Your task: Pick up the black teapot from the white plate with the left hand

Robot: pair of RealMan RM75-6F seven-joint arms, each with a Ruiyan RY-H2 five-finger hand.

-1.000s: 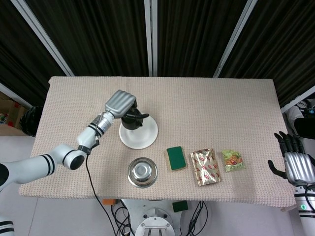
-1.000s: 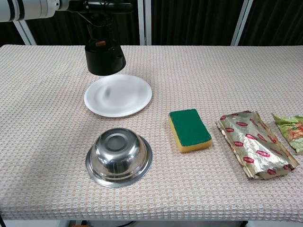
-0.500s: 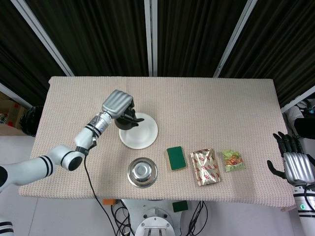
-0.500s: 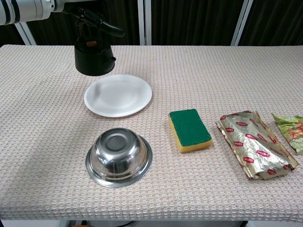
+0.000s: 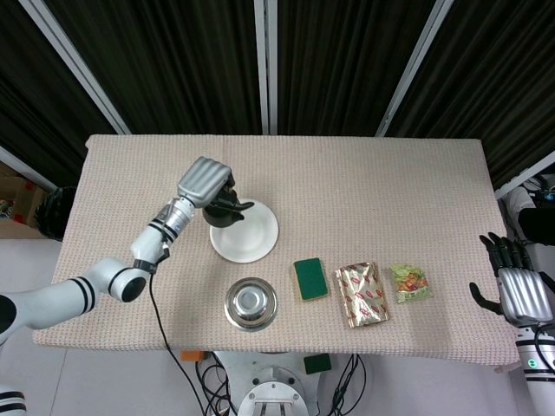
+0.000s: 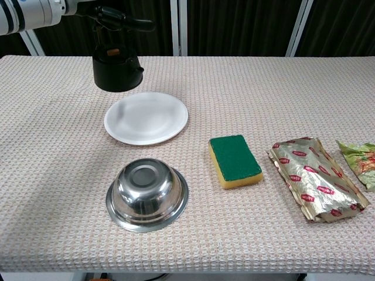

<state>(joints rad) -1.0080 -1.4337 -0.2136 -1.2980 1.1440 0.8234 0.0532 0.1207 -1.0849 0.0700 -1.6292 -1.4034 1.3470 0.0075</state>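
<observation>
My left hand (image 5: 205,180) holds the black teapot (image 6: 116,71) by its top handle, lifted above the table. In the chest view the teapot hangs just behind and left of the white plate (image 6: 146,117), and the white forearm and dark fingers (image 6: 120,19) show at the top edge. In the head view the teapot (image 5: 225,211) overlaps the plate's (image 5: 247,234) upper left rim, mostly under the hand. The plate has nothing on it. My right hand (image 5: 516,290) hangs off the table's right side, holding nothing, its fingers spread.
A steel bowl (image 6: 147,194) stands upside down in front of the plate. To its right lie a green and yellow sponge (image 6: 235,160), a foil snack packet (image 6: 316,184) and a green packet (image 6: 358,160) at the frame's edge.
My left hand has carried the teapot slightly leftward, still over the plate's far left rim. In the last half second it barely moved. The right hand stayed put.
</observation>
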